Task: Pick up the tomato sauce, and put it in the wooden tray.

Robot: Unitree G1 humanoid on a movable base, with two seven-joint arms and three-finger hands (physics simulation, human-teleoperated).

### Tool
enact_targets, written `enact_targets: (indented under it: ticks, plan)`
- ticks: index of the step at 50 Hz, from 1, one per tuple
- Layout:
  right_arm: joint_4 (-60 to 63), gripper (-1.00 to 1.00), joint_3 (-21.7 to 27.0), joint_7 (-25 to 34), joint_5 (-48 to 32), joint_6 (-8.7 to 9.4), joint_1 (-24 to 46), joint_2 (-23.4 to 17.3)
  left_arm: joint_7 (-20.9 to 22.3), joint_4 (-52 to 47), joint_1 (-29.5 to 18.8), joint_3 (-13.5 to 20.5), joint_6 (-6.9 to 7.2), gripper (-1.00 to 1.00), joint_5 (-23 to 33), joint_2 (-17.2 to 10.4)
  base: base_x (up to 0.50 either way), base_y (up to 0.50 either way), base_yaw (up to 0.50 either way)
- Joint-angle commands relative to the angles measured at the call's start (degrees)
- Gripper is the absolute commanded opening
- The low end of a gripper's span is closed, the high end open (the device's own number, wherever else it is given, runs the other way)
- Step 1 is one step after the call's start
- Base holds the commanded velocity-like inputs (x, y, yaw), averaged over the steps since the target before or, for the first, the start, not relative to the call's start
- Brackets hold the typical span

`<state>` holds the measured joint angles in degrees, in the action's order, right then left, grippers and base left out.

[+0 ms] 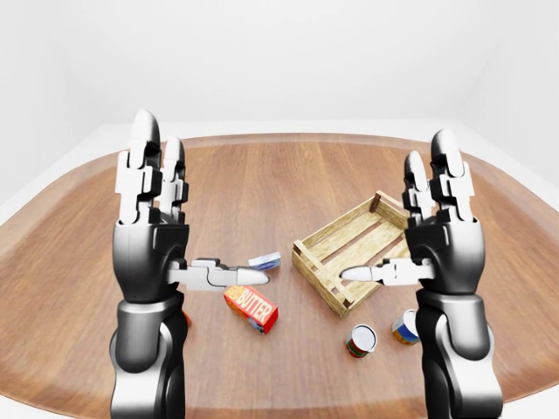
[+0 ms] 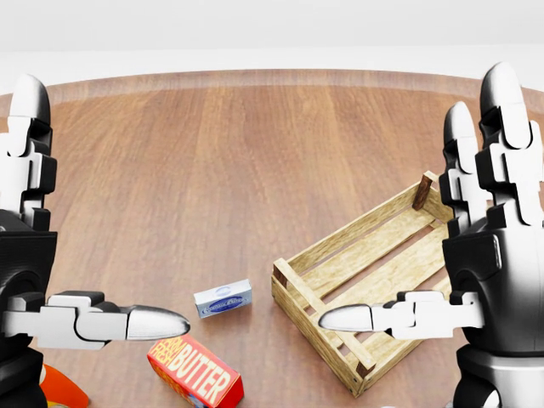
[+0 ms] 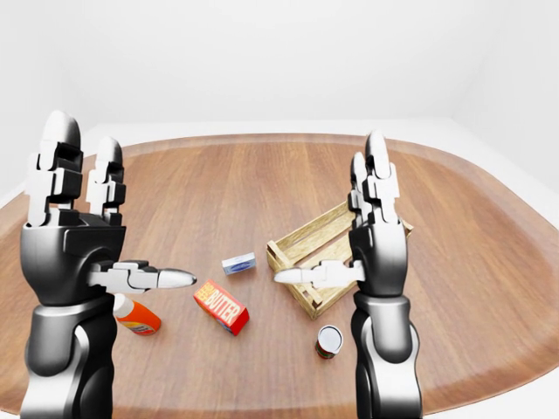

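The tomato sauce (image 1: 361,340) is a small can with a red label. It stands upright on the wooden table, just below the wooden tray (image 1: 320,278) in the left-eye view, and is out of sight in the head view. The slatted tray lies at an angle and holds nothing. My left hand (image 1: 196,216) is raised and open at the left, with its thumb pointing right above the butter box. My right hand (image 1: 397,218) is raised and open over the tray's right part. Its forearm stands right beside the can. Neither hand touches anything.
A red butter box (image 1: 251,308) lies left of the tray, with a small blue-and-white box (image 1: 265,260) above it. A second can (image 1: 404,327), blue and orange, is partly hidden by my right forearm. An orange bottle (image 3: 137,317) lies by my left arm.
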<state>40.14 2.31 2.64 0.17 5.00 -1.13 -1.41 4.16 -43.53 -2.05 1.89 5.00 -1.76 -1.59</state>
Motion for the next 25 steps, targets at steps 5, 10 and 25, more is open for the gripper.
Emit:
enact_targets:
  ticks: [5,10,25]
  plan:
    - [9.29,1.0,-2.48,-0.21,-3.59,0.0,0.56,0.27,-0.05,0.6,-0.68,0.81,0.0,1.0,-0.64,-0.13,0.0,0.0,0.0]
    - [14.47,1.0,-3.98,0.41,-5.97,0.0,-0.9,-0.52,-0.18,0.26,-0.92,0.92,0.0,1.0,-0.94,-0.19,0.0,0.0,0.0]
    - [19.85,1.0,-6.59,14.88,-24.56,0.0,-9.02,7.18,-0.38,0.2,-0.89,0.48,0.0,1.0,-1.09,-0.16,0.0,0.0,0.0]
